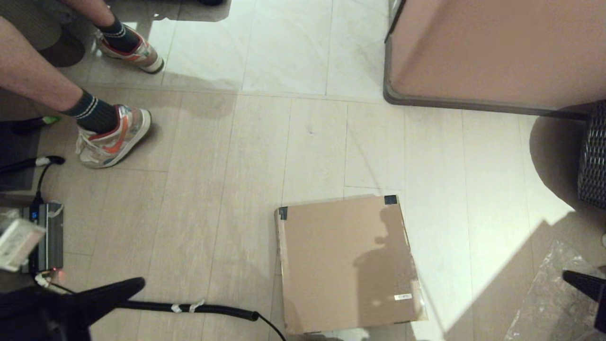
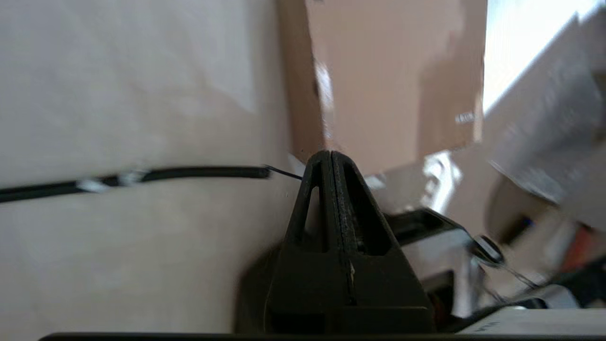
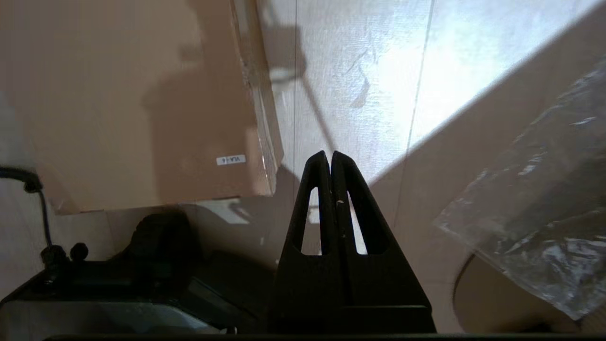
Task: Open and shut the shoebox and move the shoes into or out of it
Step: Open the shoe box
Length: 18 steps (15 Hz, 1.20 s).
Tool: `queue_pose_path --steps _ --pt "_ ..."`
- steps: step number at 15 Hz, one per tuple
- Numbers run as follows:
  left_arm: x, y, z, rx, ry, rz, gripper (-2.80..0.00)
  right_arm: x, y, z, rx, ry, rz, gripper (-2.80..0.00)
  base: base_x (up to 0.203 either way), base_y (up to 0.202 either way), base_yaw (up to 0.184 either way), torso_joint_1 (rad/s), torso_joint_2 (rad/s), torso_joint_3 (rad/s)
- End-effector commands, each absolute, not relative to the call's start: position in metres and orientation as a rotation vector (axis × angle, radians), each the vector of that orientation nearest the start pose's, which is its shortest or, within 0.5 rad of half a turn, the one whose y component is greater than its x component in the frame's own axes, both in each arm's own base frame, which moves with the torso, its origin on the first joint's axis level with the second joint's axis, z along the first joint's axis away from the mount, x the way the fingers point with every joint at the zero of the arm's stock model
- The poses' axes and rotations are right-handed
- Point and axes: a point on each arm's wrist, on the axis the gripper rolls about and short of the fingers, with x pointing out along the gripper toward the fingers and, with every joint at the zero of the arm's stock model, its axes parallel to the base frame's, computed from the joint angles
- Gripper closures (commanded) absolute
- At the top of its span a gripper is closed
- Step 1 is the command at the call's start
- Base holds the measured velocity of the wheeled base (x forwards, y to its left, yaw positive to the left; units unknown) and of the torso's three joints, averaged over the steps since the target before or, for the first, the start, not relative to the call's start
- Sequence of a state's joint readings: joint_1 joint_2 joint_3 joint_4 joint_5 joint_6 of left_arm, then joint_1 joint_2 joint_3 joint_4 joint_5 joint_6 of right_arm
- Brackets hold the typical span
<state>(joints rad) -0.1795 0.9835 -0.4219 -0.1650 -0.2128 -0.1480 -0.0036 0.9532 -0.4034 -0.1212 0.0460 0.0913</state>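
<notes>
The brown cardboard shoebox (image 1: 348, 263) lies on the floor with its lid down, black tape on its two far corners and a small white sticker near its front right. It also shows in the left wrist view as the shoebox (image 2: 393, 80) and in the right wrist view as the shoebox (image 3: 132, 104). The white shoes are out of view. My left gripper (image 1: 139, 283) hangs high to the left of the box, shut and empty (image 2: 331, 154). My right gripper (image 1: 568, 275) sits at the far right edge, shut and empty (image 3: 330, 154).
A person's legs in silvery sneakers with orange accents (image 1: 111, 137) stand at the far left. A large pinkish-brown cabinet (image 1: 497, 52) fills the far right. A black cable (image 1: 199, 309) runs along the floor toward the box. Crumpled clear plastic (image 1: 549, 293) lies at the right.
</notes>
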Motion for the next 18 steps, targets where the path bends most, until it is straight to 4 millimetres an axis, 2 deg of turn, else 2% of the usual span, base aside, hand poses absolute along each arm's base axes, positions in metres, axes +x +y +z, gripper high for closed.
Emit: queue_pose_path --steps 1,4,6,9,11,13,15,18 --pt "0.164 -0.040 0.149 -0.153 0.626 -0.382 0.00 0.179 0.001 0.139 0.107 0.630 0.021 0.00 0.000 0.000 0.000 0.000 0.00 0.000" --pt "0.197 -0.055 0.120 -0.145 0.680 -0.395 0.00 0.224 0.002 0.104 0.111 0.670 0.032 0.00 0.000 0.000 0.000 0.000 0.00 0.000" --pt "0.220 -0.065 0.093 -0.124 0.701 -0.370 0.00 0.244 0.003 0.079 0.117 0.704 0.031 0.00 0.000 0.000 0.000 0.000 0.00 0.000" --pt "0.253 -0.084 0.043 -0.078 0.702 -0.327 0.00 0.266 0.007 0.046 0.117 0.716 0.042 0.00 0.000 0.000 0.000 0.000 0.00 0.000" --pt "0.275 -0.104 0.009 -0.036 0.645 -0.279 0.00 0.279 0.011 0.027 0.115 0.696 0.055 0.00 0.000 0.000 0.000 0.000 0.00 0.000" --pt "0.293 -0.133 -0.008 -0.012 0.546 -0.267 0.00 0.288 0.015 0.010 0.111 0.679 0.073 0.00 0.000 0.000 0.000 0.000 0.00 0.000" --pt "0.294 -0.163 -0.016 0.006 0.502 -0.312 0.00 0.295 0.021 -0.004 0.103 0.661 0.095 0.00 0.000 0.000 0.000 0.000 0.00 0.000" --pt "0.288 -0.183 -0.034 0.035 0.525 -0.334 0.00 0.300 0.025 -0.023 0.095 0.660 0.109 0.00 0.000 0.000 0.000 0.000 0.00 0.000"
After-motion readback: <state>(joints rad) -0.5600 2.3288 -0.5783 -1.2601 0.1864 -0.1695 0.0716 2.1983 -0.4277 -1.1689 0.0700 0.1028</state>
